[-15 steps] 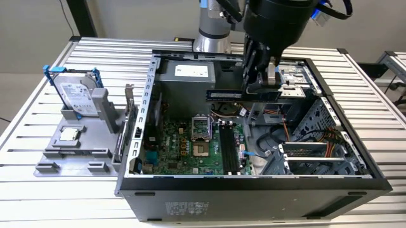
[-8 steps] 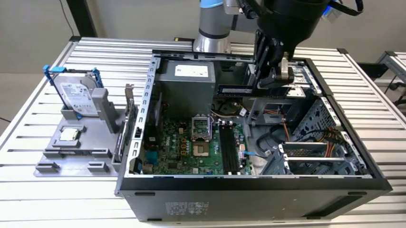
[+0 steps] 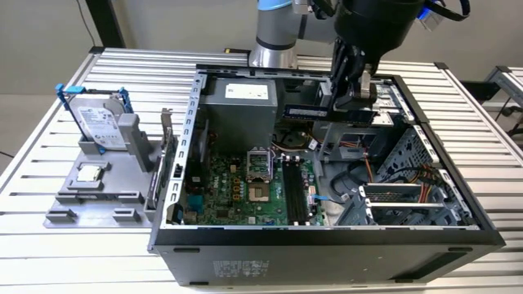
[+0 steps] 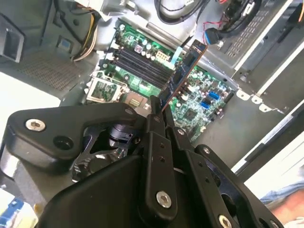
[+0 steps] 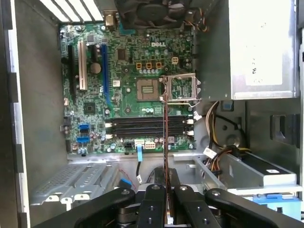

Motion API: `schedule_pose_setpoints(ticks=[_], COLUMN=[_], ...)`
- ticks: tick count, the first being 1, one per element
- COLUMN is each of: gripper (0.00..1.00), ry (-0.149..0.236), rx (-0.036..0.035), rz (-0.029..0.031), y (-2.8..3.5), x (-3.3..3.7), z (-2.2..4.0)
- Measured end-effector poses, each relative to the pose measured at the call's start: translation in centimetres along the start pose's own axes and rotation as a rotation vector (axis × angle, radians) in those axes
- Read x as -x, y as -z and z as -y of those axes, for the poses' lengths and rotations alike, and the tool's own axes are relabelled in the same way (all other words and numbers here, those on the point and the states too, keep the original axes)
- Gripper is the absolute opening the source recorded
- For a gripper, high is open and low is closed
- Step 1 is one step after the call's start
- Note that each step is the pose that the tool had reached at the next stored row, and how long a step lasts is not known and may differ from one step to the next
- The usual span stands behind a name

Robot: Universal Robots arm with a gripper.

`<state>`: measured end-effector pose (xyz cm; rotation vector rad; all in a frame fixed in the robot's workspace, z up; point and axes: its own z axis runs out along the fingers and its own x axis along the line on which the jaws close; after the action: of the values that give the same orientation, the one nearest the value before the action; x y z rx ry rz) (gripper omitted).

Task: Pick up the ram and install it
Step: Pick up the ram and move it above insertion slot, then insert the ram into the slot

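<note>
My gripper (image 3: 349, 109) hangs over the back of the open computer case (image 3: 327, 236), shut on the ram (image 3: 307, 112), a dark stick with a bluish label that juts toward the exterior view's left. The second wrist view has the ram (image 4: 184, 73) slanting out from the gripper (image 4: 159, 111) above the green motherboard (image 4: 199, 95). The first wrist view shows the ram (image 5: 165, 137) edge-on as a thin line rising from the gripper (image 5: 165, 192) and crossing the black memory slots (image 5: 142, 127). The ram is well above the slots (image 3: 294, 190), not touching them.
On the exterior view's left, a grey fixture (image 3: 73, 199) holds a silver hard drive (image 3: 102, 125) with blue brackets and a small chip (image 3: 88, 174). Inside the case are the grey power supply (image 3: 237, 113), the processor socket (image 3: 257, 164), cables (image 3: 372, 168) and a drive cage (image 3: 405, 199).
</note>
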<state>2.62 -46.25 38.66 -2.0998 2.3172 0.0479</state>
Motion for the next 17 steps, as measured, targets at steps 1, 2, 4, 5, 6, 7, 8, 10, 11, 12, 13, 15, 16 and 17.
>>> schedule_pose_setpoints(ticks=[1,2,4,5,6,7,8,10,11,12,13,15,16,17], gripper=[0.0,0.0,0.0,0.0,0.0,0.0,0.0,0.0,0.0,0.0,0.0,0.0,0.0,0.0], ry=[-0.005,-0.005,-0.005,-0.005,-0.005,-0.005,-0.005,-0.004,0.0,0.002,0.003,0.003,0.004,0.004], rx=[-0.0002,-0.0002,-0.0003,-0.0003,-0.0003,-0.0003,-0.0004,-0.0004,-0.0004,-0.0005,-0.0007,-0.0007,-0.0007,-0.0006], rz=[0.0002,0.0002,-0.0002,-0.0005,-0.0008,-0.001,-0.0011,-0.0017,-0.0026,-0.0035,-0.0055,-0.0055,-0.0055,-0.0054], y=[-0.01,-0.02,-0.05,-0.06,-0.07,-0.09,-0.1,-0.12,-0.13,-0.15,-0.15,-0.15,-0.14,-0.15], x=[0.03,0.1,0.45,0.68,0.89,1.12,1.37,1.85,2.02,2.13,2.14,2.14,2.14,2.14], z=[0.0,-0.02,-0.08,-0.14,-0.17,-0.19,-0.22,-0.26,-0.28,-0.29,-0.28,-0.29,-0.29,-0.29])
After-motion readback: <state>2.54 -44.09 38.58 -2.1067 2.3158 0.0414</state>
